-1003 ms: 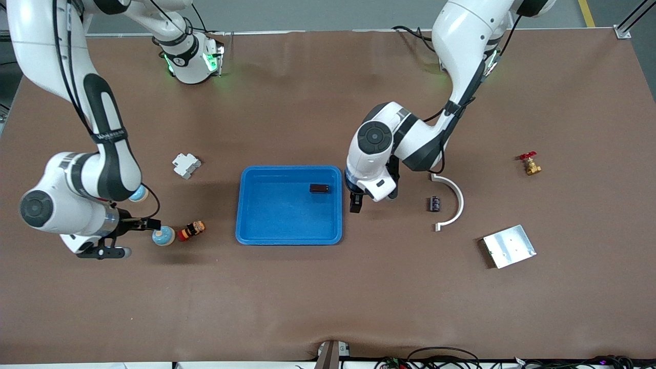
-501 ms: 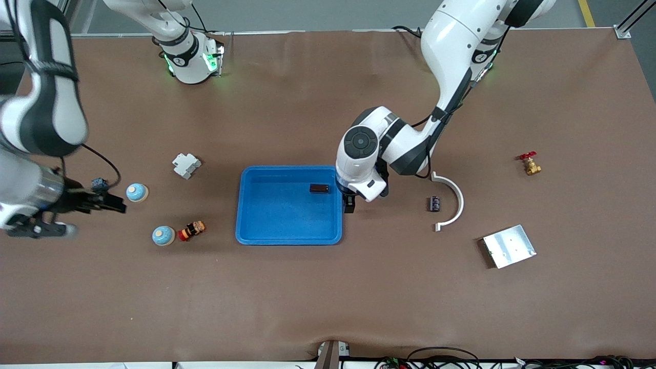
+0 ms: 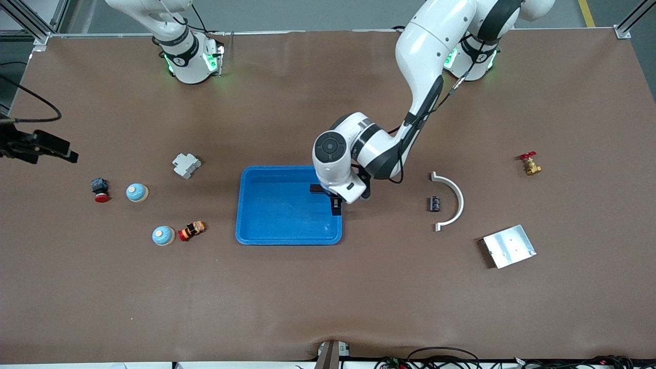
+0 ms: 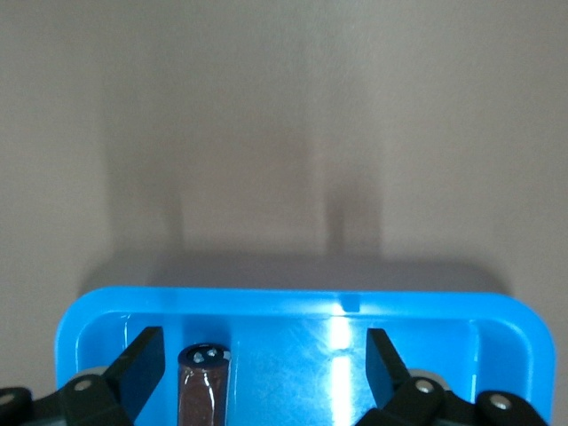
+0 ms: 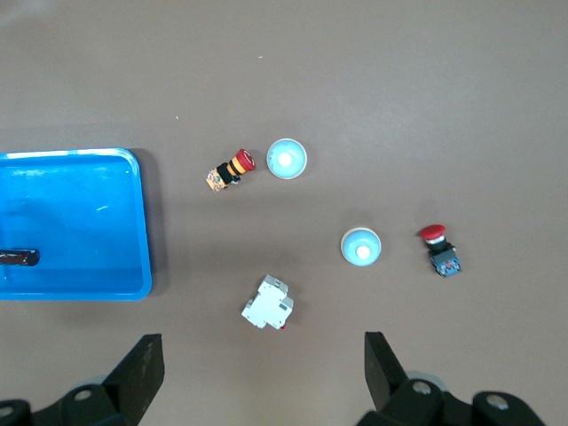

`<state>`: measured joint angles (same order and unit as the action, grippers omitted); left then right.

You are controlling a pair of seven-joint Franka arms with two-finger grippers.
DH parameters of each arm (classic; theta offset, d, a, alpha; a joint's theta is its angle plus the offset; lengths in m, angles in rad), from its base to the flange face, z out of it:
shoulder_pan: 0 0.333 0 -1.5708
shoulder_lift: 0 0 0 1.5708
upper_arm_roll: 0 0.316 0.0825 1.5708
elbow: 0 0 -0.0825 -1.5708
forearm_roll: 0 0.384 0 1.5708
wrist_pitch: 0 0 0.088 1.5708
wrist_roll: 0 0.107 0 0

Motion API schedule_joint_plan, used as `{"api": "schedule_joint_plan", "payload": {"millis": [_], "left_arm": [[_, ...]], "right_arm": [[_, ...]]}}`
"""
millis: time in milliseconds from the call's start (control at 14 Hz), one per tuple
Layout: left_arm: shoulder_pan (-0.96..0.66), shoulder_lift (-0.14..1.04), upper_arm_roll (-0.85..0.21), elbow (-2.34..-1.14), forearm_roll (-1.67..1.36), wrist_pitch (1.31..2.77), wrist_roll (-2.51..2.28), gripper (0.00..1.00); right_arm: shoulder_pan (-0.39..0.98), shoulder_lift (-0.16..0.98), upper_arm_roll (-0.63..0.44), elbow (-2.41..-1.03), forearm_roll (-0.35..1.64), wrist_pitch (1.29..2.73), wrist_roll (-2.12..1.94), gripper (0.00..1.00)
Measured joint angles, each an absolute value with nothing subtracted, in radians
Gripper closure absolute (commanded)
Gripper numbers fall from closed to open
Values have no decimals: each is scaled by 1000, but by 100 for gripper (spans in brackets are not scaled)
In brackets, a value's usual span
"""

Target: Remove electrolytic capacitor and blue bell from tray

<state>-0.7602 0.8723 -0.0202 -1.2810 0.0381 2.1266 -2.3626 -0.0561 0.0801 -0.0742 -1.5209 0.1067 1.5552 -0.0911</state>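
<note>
Now the left gripper (image 3: 335, 204) has swung in over the blue tray (image 3: 288, 236), its jaws wide and empty around the electrolytic capacitor (image 4: 202, 389) in the tray. The right gripper (image 5: 262, 373) has pulled away high, jaws wide, leaving two blue bells (image 3: 163, 235) outside the tray. No legible writing.

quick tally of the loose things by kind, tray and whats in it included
blue tray: 1
dark capacitor in the tray: 1
blue bells: 2
red-capped push buttons: 2
white breaker block: 1
small dark part by the arc: 1
white curved arc piece: 1
brass valve with red handle: 1
silver metal plate: 1
total: 11
</note>
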Motion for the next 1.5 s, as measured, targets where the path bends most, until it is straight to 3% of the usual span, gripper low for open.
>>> {"api": "schedule_joint_plan", "payload": {"millis": [931,1504], "left_arm": [[-832,935,-20,-1253,38,2154,-2393,0],[-849,944,-19,-1251,38,2171,-2395,0]], "right_arm": [[-96,67,67,-1488,-27,1505,-29,0],[-164,69,66,-1487,23,1500,-25,0]]}}
